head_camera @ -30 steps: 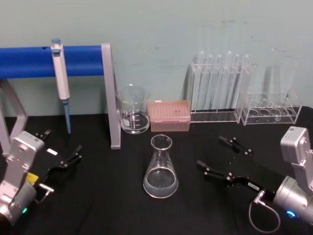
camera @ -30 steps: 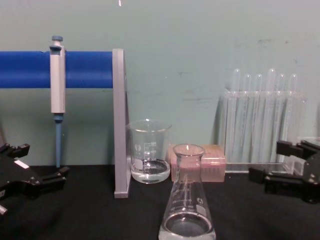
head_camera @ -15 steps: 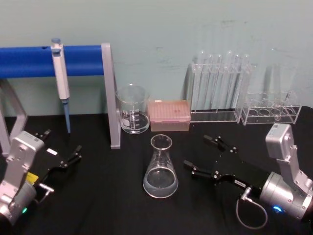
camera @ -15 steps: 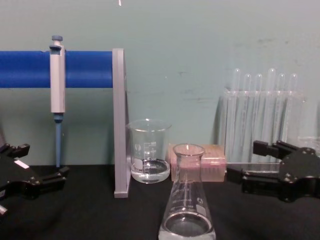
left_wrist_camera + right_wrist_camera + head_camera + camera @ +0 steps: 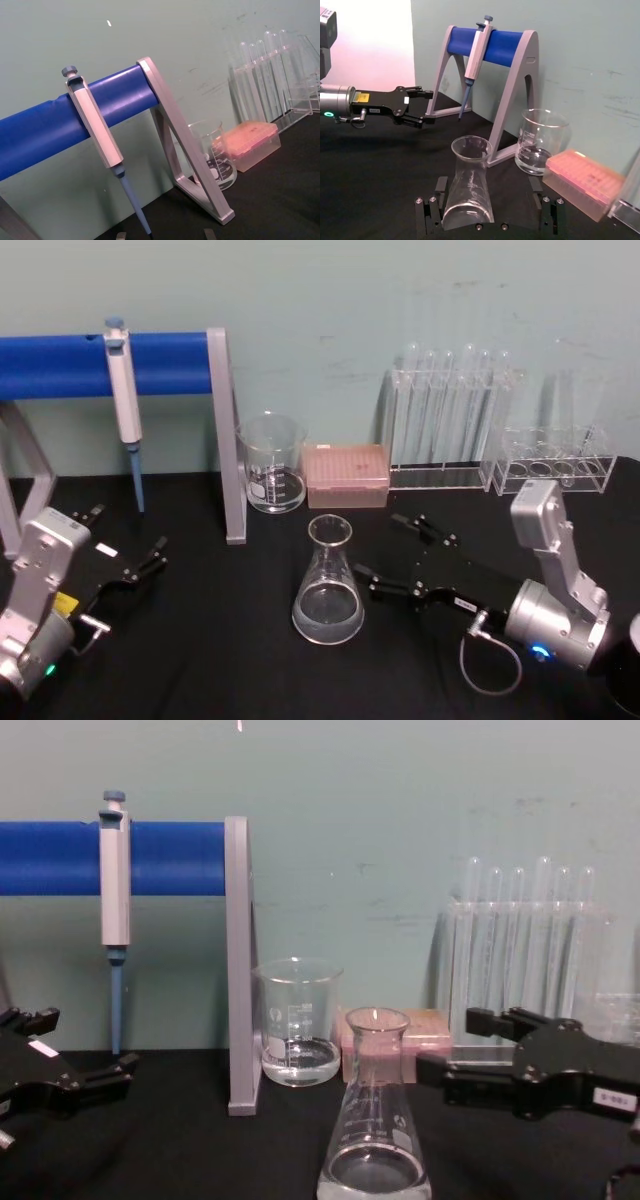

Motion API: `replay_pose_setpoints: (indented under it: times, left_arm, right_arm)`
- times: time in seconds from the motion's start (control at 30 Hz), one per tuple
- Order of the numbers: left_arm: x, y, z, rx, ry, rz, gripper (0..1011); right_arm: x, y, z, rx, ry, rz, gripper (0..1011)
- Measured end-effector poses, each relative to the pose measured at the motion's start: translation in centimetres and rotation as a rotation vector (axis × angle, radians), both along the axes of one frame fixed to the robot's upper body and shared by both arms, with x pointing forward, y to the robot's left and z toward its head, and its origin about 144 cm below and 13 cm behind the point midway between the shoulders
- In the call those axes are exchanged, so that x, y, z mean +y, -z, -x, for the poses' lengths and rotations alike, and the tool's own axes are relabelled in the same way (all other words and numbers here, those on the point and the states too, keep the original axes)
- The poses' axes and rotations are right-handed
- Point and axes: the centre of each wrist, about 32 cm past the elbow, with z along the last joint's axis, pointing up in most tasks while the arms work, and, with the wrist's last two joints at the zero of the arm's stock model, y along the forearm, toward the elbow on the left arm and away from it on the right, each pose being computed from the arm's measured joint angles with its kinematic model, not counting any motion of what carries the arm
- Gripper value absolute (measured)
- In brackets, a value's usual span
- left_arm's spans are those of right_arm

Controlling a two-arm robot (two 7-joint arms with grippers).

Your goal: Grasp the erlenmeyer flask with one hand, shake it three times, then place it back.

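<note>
R hand [image 5: 377, 545] has slid in leftward; fingertips now sit just beside the erlenmeyer flask [image 5: 328, 585]. So approach is nearly done, but no grasp yet and no contact I can see. Flask stands upright on the tabletop [image 5: 200, 640], centre front. My R hand is spread wide, held low, fingers about level and aimed at the flask's body. L hand [image 5: 128, 532] is parked far left, spread too.

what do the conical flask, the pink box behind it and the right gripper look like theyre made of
Clear conical erlenmeyer flask: likely glass; transparent, glossy, white printed graduations. Pink rectangular box: probably translucent plastic, slightly frosted, dotted top. Black two-finger right gripper, open at the flask: matte black, metal or hard plastic; screw heads show, can't tell which. Left gripper sits parked, open.
</note>
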Motion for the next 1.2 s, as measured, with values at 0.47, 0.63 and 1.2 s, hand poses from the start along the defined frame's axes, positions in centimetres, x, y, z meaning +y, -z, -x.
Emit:
replay_pose_setpoints:
  times: [0.47, 0.63, 1.2]
  left_arm:
    - [0.0, 0.0, 0.0, 0.000, 0.000, 0.000, 1001]
    - [0.0, 0.0, 0.0, 0.000, 0.000, 0.000, 1001]
    - [0.0, 0.0, 0.0, 0.000, 0.000, 0.000, 1001]
  right_arm:
    - [1.5, 0.5, -2.2, 0.025, -0.054, -0.010, 1000]
    - [1.9, 0.5, -2.7, 0.029, -0.068, -0.016, 1000]
    - [3.0, 0.6, -3.8, 0.038, -0.085, -0.029, 1000]
